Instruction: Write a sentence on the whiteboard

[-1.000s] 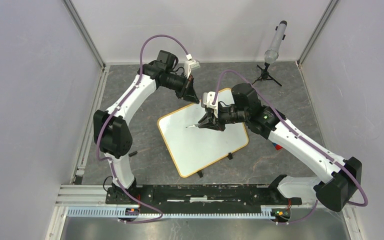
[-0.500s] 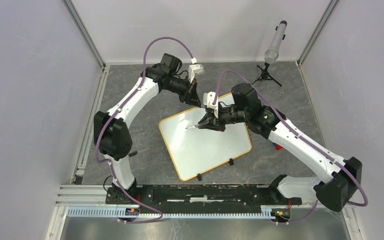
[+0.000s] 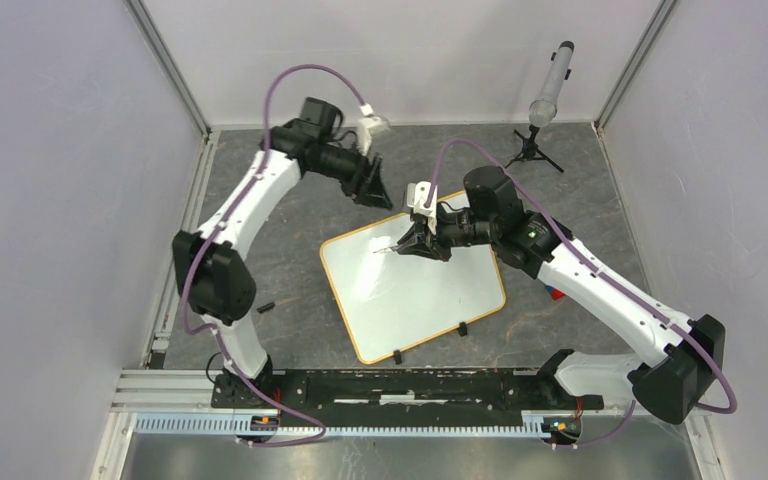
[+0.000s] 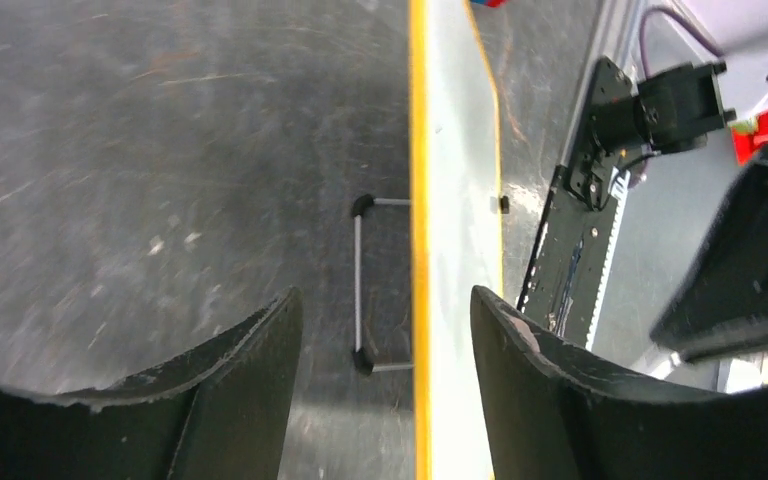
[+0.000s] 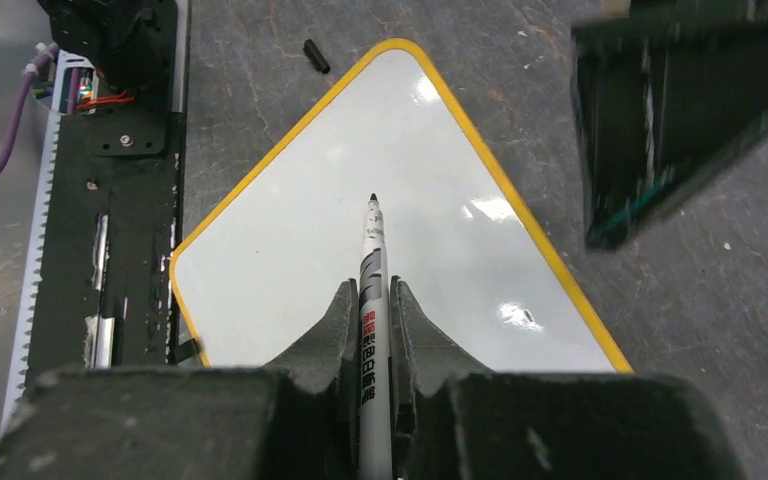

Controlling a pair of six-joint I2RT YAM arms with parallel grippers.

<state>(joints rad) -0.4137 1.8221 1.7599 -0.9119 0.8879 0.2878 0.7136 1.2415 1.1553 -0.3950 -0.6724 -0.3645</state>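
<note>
The whiteboard (image 3: 415, 295) stands tilted on the grey table, its orange-tan frame turned at an angle, with two black clip feet on its near edge. No sentence shows on its white face (image 5: 290, 250). My right gripper (image 3: 415, 243) is shut on a white marker (image 5: 373, 260), black tip forward over the board's far half. Whether the tip touches the board I cannot tell. My left gripper (image 3: 375, 190) stands open just beyond the middle of the board's far edge, holding nothing. In the left wrist view the gripper (image 4: 385, 330) looks along the board's yellow edge (image 4: 419, 200), with a wire stand (image 4: 358, 290) beside it.
A grey tube on a small black tripod (image 3: 532, 150) stands at the back right. A small black cap (image 3: 266, 307) lies on the table left of the board. A red and blue object (image 3: 554, 293) peeks from under the right arm. Walls enclose three sides; a black rail (image 3: 400, 390) runs along the near edge.
The left gripper has opened and drawn back slightly to the upper left. The board turned slightly. The right gripper with the marker has hardly moved.
</note>
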